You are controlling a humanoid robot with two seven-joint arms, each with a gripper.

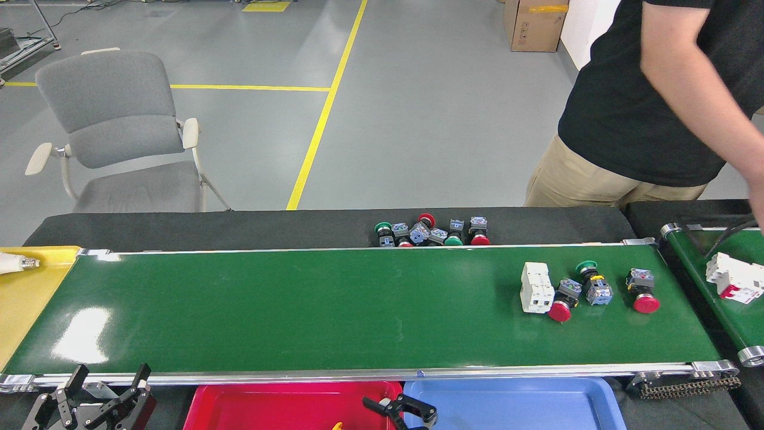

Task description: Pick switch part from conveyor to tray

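The conveyor (298, 310) runs across the head view. At its right end lie a white breaker block (536, 288), a red-capped switch part (562, 303), a green-capped one (592, 280) and another red-capped one (643, 294). My right gripper (399, 409) is low at the bottom edge, over the seam between the red tray (268, 406) and the blue tray (525, 403), its fingers spread open. A yellow bit of a switch part (337, 426) shows in the red tray just left of it, mostly cut off. My left gripper (107, 388) stands open and empty below the belt's front left rail.
A person (644, 89) stands at the far right, one arm reaching over the smaller green belt (710, 263), which carries a white breaker (734, 278). Several switch parts (431, 232) lie on the black strip behind the conveyor. A yellow tray (30, 292) sits left, a grey chair (119, 131) beyond.
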